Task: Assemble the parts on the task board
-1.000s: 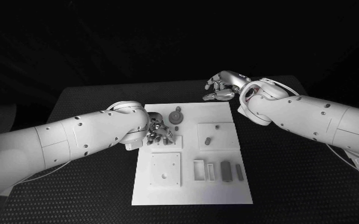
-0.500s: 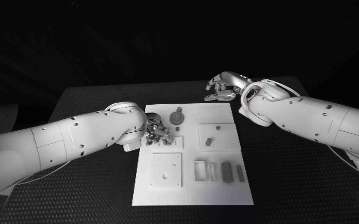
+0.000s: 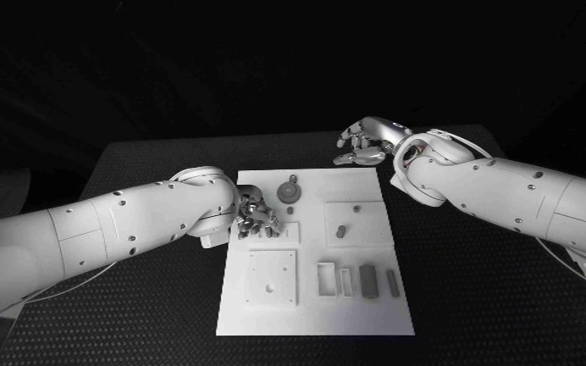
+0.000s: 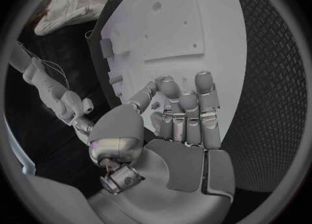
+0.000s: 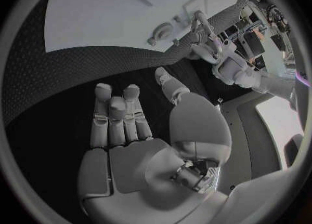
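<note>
The white task board (image 3: 367, 315) lies in the middle of the black table. On it are a round grey part (image 3: 290, 191) near the far edge, two small pegs (image 3: 340, 231) on a raised square, and slim grey bars (image 3: 369, 280) beside a frame. My left hand (image 3: 254, 213) hovers at the board's left edge by a small raised plate; its fingers (image 4: 185, 109) are curled together with the thumb close, and I see nothing in them. My right hand (image 3: 362, 144) is over the table past the board's far right corner, fingers (image 5: 117, 115) apart and empty.
A raised square plate (image 3: 271, 277) with a hole sits on the near left of the board. Black table mat (image 3: 476, 298) surrounds the board on all sides. My right forearm (image 3: 500, 188) reaches in from the right towards the board's far right corner.
My left hand has edged slightly towards the far left at the board's edge. The right hand has hardly moved.
</note>
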You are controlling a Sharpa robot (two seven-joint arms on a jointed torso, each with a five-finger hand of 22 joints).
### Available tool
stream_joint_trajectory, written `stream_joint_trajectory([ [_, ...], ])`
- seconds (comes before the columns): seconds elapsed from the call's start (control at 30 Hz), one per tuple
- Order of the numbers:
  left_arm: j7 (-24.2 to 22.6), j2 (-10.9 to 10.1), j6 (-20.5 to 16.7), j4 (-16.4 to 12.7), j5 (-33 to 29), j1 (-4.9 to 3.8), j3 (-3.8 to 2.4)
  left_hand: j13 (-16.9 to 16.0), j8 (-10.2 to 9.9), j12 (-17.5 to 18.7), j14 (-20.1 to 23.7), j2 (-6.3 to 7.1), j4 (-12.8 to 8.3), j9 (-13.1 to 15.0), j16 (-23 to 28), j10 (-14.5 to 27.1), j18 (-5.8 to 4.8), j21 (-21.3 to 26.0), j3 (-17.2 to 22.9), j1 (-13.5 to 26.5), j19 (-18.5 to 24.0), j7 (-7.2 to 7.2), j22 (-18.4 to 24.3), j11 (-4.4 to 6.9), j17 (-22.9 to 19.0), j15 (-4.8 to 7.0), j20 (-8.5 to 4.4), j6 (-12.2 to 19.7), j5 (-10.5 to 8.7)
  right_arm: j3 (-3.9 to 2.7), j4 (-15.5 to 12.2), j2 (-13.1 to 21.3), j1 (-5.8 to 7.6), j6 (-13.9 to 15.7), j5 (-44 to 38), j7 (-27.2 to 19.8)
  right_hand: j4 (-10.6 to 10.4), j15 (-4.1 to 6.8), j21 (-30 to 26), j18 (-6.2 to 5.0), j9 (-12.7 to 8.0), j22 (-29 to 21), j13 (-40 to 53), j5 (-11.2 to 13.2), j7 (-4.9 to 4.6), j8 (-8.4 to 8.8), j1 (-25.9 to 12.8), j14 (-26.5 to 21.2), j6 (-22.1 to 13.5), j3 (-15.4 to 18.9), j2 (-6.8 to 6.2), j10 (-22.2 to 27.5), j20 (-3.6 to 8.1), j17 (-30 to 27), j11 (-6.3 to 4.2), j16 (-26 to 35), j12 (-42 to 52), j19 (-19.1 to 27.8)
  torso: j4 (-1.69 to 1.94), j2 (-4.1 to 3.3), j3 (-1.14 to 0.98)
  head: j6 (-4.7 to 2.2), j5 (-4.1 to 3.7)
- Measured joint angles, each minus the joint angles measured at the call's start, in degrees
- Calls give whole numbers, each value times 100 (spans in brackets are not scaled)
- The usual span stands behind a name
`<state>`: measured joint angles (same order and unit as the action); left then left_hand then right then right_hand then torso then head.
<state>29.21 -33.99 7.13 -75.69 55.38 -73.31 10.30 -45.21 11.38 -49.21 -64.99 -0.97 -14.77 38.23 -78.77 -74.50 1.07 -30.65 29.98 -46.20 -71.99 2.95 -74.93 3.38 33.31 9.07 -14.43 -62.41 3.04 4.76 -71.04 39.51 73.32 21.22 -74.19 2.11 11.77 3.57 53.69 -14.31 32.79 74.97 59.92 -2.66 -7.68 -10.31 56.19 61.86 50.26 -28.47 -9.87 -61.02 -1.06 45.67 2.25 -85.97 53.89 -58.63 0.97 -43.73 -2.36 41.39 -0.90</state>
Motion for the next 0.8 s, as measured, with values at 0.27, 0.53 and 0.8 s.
stream_joint_trajectory([
  [0.27,-6,-29,-8,-2,-11,4,1,6,33,0,-1,194,119,4,0,0,0,0,-72,118,1,0,0,0,-14,-1,1,1,6,0,0,2,0,-1,0,0,0,-1,0,0,0,0,-6,0,-3,0,0,-1,2,0,0,0,0,0,0,0,0,0,-5,-1,-3,-12,11],
  [0.53,9,-166,-23,-77,-8,7,-7,13,4,0,-9,618,317,-35,-22,0,0,0,-372,542,1,0,1,0,-26,-9,1,0,-5,0,9,11,0,-1,0,0,0,-1,0,0,0,0,-5,0,-13,0,0,-1,12,0,0,0,0,0,0,0,0,0,-7,0,-5,-32,20],
  [0.8,57,-225,-38,-103,2,28,-91,13,-12,0,3,770,307,-22,-44,0,0,2,-515,694,2,5,1,0,-37,2,2,14,-5,0,16,12,0,-1,0,0,0,-1,0,0,0,0,-5,0,-12,0,0,-1,12,0,0,0,0,0,0,0,0,0,-2,3,-3,-47,24],
])
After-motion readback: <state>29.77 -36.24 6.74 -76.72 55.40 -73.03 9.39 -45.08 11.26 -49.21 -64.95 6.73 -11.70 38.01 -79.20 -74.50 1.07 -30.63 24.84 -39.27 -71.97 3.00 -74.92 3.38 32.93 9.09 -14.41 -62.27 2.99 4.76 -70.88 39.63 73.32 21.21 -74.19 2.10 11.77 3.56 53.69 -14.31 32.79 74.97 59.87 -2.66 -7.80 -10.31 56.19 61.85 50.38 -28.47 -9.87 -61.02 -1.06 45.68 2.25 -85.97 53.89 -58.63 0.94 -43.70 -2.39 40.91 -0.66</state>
